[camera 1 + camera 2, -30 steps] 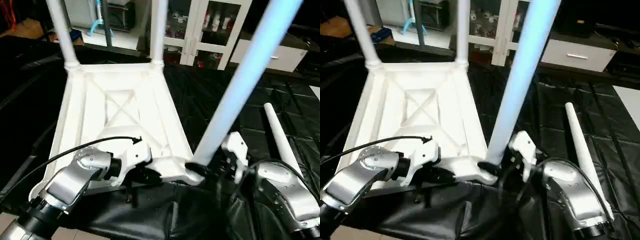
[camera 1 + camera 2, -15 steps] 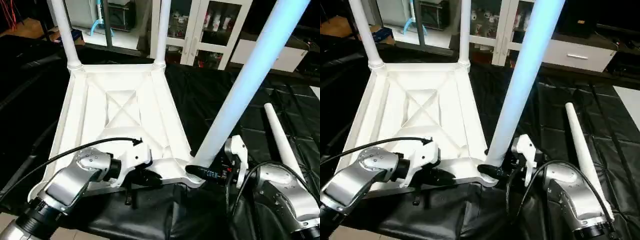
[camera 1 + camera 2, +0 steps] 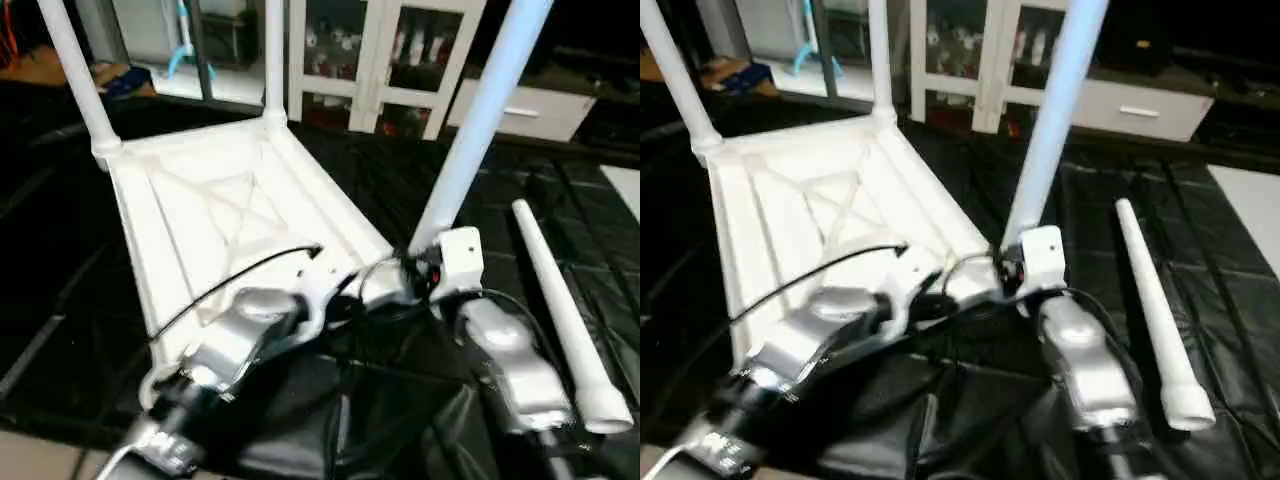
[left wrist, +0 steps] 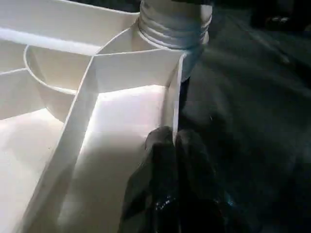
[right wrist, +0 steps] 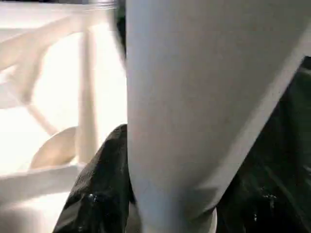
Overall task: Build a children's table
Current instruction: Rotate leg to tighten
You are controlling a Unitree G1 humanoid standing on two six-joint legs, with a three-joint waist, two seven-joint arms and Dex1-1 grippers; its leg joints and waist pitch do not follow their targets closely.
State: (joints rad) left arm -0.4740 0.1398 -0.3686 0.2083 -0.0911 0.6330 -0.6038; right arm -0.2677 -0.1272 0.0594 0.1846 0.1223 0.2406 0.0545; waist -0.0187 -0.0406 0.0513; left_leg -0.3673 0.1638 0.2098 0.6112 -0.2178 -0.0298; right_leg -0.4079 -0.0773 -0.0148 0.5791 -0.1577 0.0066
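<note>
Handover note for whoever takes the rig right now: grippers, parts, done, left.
Left gripper: shut on the near rim of the upside-down white plastic ribbed tabletop.
Right gripper: around the base of the near-right white tapered tube leg; firm grip not confirmed.
Done: two far legs stand in their sockets; the near-right one is in its corner socket.
Left: loose fourth leg lies on the black sheet, right of the top.

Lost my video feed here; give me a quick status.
Left gripper shut on tabletop rim. Right gripper at base of third leg. Three legs standing, fourth leg loose on mat. Nothing blocking.
</note>
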